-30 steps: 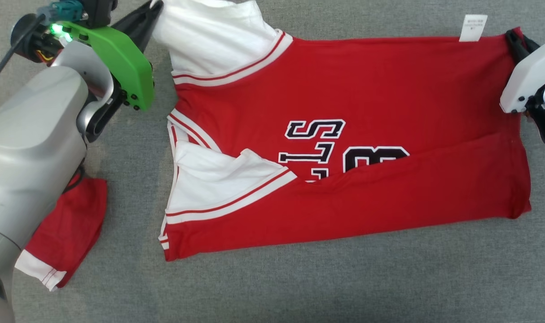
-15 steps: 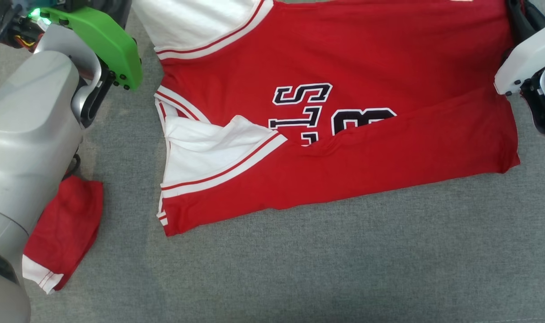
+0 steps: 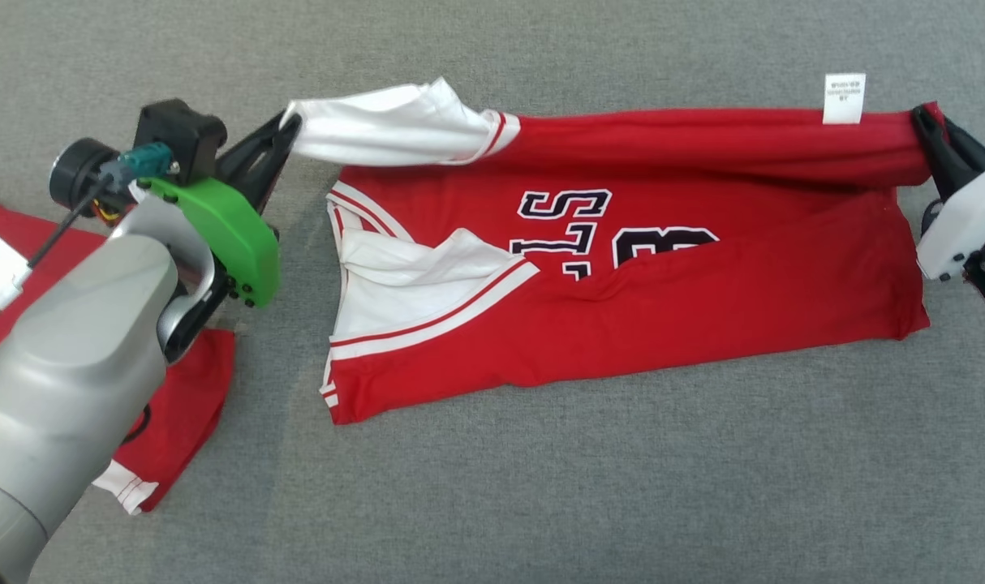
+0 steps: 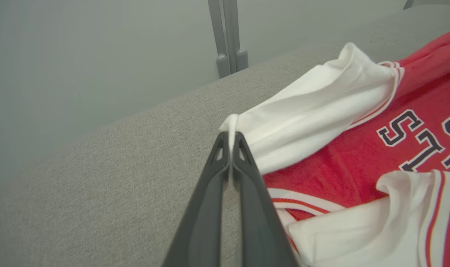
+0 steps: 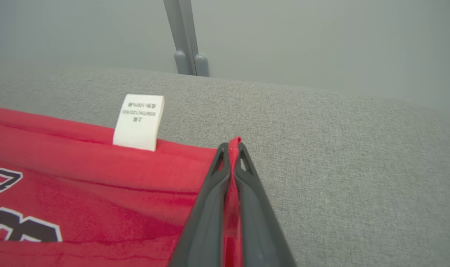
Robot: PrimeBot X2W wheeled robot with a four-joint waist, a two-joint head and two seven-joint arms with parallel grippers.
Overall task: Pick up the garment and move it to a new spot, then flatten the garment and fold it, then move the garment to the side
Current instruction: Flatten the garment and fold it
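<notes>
Red jersey (image 3: 744, 300) lies mid-frame on grey cloth surface (image 3: 541, 503), with a black "S" and a partly covered "8". The left gripper (image 3: 294, 123) pinches its white sleeve (image 3: 387, 126) at upper left. The right gripper (image 3: 921, 115) pinches the red corner at upper right, near a white care label (image 3: 843, 99) whose print is illegible.

left end effector (image 3: 291, 124), right end effector (image 3: 921, 116), clamped

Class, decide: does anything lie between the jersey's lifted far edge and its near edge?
Nothing visible does: only the jersey itself lies there. The other red garment sits aside, by the left arm.
</notes>
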